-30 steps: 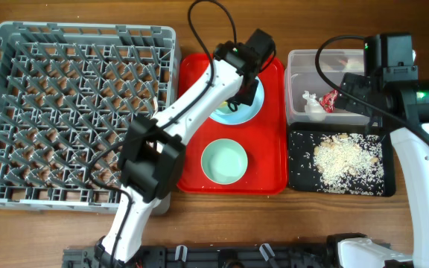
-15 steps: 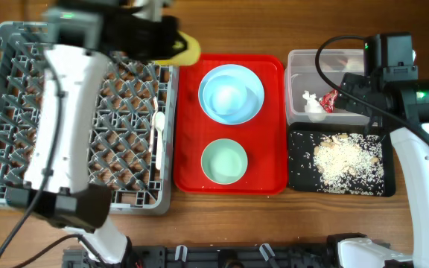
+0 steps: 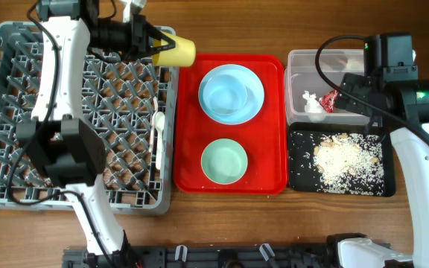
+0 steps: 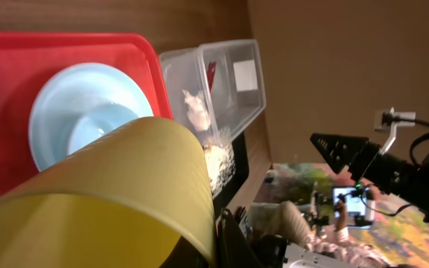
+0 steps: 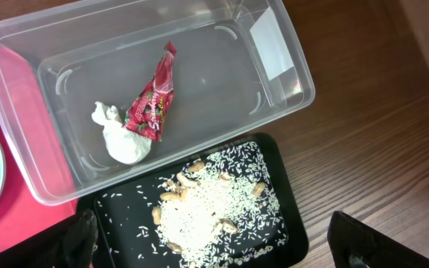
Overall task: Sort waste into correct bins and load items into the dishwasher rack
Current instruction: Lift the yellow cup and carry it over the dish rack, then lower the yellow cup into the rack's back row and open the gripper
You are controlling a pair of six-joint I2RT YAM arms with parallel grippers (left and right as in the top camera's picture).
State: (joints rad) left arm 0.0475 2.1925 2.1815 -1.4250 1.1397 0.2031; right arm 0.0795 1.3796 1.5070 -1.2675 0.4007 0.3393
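Left end effector pinching yellow cup, tipped sideways at back right corner of dishwasher rack.
Right end effector spread wide, empty, above clear tub holding red wrapper and tissue; blue bowl, green bowl on red tray.

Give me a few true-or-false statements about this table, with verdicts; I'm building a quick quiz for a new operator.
1. The left tool holds the yellow cup at the dishwasher rack's far right corner. True.
2. The rice scraps lie in the black tray. True.
3. The red wrapper lies in the black tray. False: it lies in the clear tub, touching the white tissue.
4. The pale green bowl stands in the dishwasher rack. False: it sits on the red tray.
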